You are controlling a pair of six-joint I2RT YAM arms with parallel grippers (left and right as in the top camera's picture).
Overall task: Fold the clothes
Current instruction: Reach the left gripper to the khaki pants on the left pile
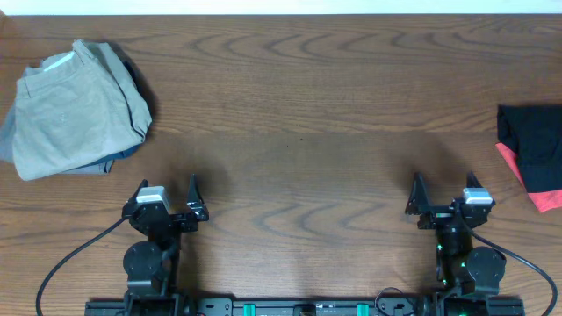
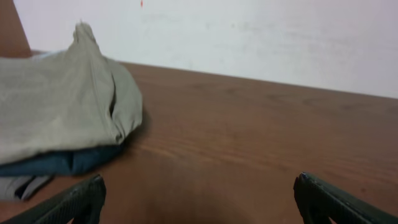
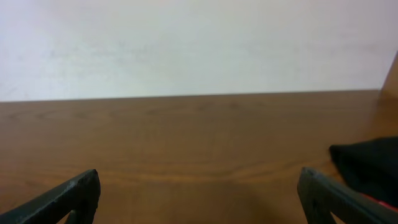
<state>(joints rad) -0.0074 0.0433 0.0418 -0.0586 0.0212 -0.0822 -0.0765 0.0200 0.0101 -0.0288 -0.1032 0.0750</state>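
The khaki trousers lie folded in a soft rounded pile at the far left of the wood-grain counter, over a navy garment. A black-and-red garment lies at the right edge. The left gripper and the right gripper are both released and empty.

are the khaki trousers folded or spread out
Folded: the khaki trousers lie in a compact stack over a navy garment, legs not spread out.

Even, soft lighting; faint shadows; overhead view sharp; wrist views slightly blurred, dimmer; no glare.
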